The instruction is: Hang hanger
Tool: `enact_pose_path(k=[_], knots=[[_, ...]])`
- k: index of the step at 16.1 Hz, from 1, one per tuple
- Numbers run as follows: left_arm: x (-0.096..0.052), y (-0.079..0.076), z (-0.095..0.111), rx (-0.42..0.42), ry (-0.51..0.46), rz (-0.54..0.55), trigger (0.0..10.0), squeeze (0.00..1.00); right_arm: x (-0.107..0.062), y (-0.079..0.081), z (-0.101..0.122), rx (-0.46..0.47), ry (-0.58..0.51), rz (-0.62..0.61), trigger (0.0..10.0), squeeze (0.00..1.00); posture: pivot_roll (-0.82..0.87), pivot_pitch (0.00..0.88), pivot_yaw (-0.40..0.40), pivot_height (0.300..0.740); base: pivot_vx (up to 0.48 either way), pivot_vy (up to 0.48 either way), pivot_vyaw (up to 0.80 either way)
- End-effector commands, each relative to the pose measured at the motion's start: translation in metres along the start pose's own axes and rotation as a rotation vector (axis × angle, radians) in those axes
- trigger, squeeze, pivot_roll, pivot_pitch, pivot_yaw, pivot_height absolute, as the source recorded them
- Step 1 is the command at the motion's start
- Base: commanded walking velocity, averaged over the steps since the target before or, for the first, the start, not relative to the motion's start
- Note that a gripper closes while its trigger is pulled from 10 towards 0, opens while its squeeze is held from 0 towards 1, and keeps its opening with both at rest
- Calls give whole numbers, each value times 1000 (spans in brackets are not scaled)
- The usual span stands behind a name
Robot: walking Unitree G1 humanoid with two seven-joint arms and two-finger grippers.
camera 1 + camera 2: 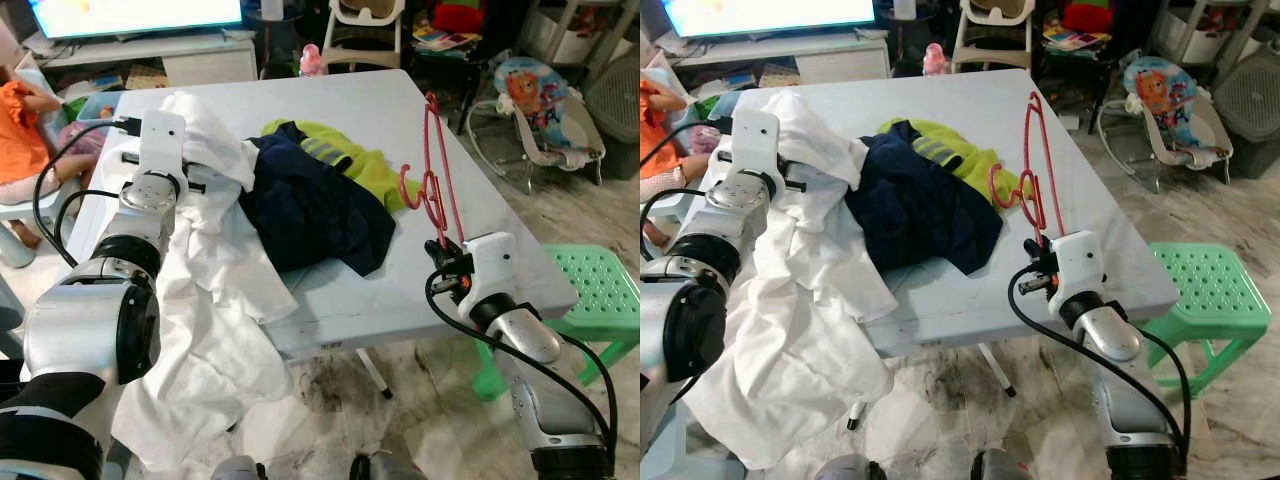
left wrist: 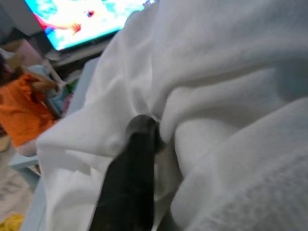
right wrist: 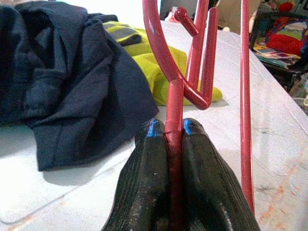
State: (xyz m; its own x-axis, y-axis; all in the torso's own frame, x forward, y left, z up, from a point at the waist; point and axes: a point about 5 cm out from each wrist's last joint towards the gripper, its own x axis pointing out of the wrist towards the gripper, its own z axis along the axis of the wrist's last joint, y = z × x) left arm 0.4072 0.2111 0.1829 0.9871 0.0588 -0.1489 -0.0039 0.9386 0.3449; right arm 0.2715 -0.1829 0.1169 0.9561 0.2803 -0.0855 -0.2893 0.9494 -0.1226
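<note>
Red hanger [image 1: 437, 170] raised on edge above the right side of the tabletop [image 1: 380, 110], hook curling toward the clothes, long bar running away toward the far edge. Pinched at its near end by the right gripper [image 3: 168, 130], black fingers [image 3: 147, 163] pressed tight on the red rod from both sides, blue marks at the tips. Right arm reaching up from below the tabletop's near right corner, cable looping beside the wrist.

Just left of the hook, a yellow-green garment [image 1: 365, 165] with grey stripes, partly covered by a dark navy garment [image 1: 310, 210] spread across the middle of the tabletop, one corner near the front edge. Farther left, a large white cloth [image 1: 215, 300] heaped on the tabletop and spilling over the near edge toward the floor.

Left gripper [image 2: 137, 159] buried in the folds of the white cloth at the tabletop's left side; one black finger showing in the left wrist view with cloth bunched around it; cannot tell how far apart the fingers stand or whether cloth is held.

Beyond the tabletop: a lit screen [image 1: 135, 15] on a low white stand, a person in orange [image 1: 20, 130] seated at far left, a baby bouncer [image 1: 535, 105] at right, a green plastic stool [image 1: 590, 290] beside the right arm, marbled floor [image 1: 400, 420] below.
</note>
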Motion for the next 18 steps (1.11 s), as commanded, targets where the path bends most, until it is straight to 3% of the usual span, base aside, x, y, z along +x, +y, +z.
enact_pose_path(k=[1,2,4,5,7,9,10,11,12,13,14,15,16,17,18], knots=[[1,1,28,275,-133,-54,10000,1000,5,5,0,15,2,27,10000,0,-64,0,23,740,0,0,0],[-1,-3,28,402,-171,-91,10000,1000,6,8,0,15,2,31,10000,0,-52,0,29,740,0,0,0],[-5,-13,7,326,-112,-211,10000,1000,9,15,-1,36,-1,43,10000,0,-30,0,34,740,0,0,0],[-10,-16,-4,354,-116,-250,10000,1000,8,18,-4,44,5,50,10000,0,-22,0,34,740,0,0,0],[-27,-19,-7,550,-287,-244,10000,1000,7,18,-7,51,14,51,10000,0,-8,0,29,740,0,0,0],[-38,-15,-16,479,-314,-150,10000,1000,9,17,-9,54,17,51,10000,0,7,0,25,740,0,0,0],[-62,-16,-15,388,-388,-109,10000,1000,12,16,-8,53,13,52,10000,0,26,0,23,740,0,0,0],[-73,-17,-15,329,-396,-94,10000,1000,13,15,-8,54,13,52,10000,0,41,0,20,740,0,0,0],[-80,-19,-19,281,-378,-73,10000,1000,14,15,-9,55,15,51,10000,0,61,0,14,740,0,0,0],[-93,-21,-29,149,-329,-20,10000,1000,16,16,-13,60,21,51,10000,0,69,0,9,740,0,0,0],[-98,-21,-28,138,-335,-8,10000,1000,17,17,-14,61,22,54,10000,0,80,0,5,740,0,0,0],[-114,-20,-29,28,-325,19,10000,1000,20,22,-14,64,20,72,10000,0,95,0,5,740,0,0,0],[-121,-21,-34,-4,-289,18,10000,1000,21,23,-14,65,20,76,10000,0,95,0,5,740,0,0,0],[-128,-22,-53,-50,-178,22,10000,1000,22,23,-15,60,22,74,10000,0,102,0,8,740,0,0,0],[-143,-25,-84,-166,2,41,10000,1000,24,22,-17,48,34,61,10000,0,109,0,10,740,0,0,0]])
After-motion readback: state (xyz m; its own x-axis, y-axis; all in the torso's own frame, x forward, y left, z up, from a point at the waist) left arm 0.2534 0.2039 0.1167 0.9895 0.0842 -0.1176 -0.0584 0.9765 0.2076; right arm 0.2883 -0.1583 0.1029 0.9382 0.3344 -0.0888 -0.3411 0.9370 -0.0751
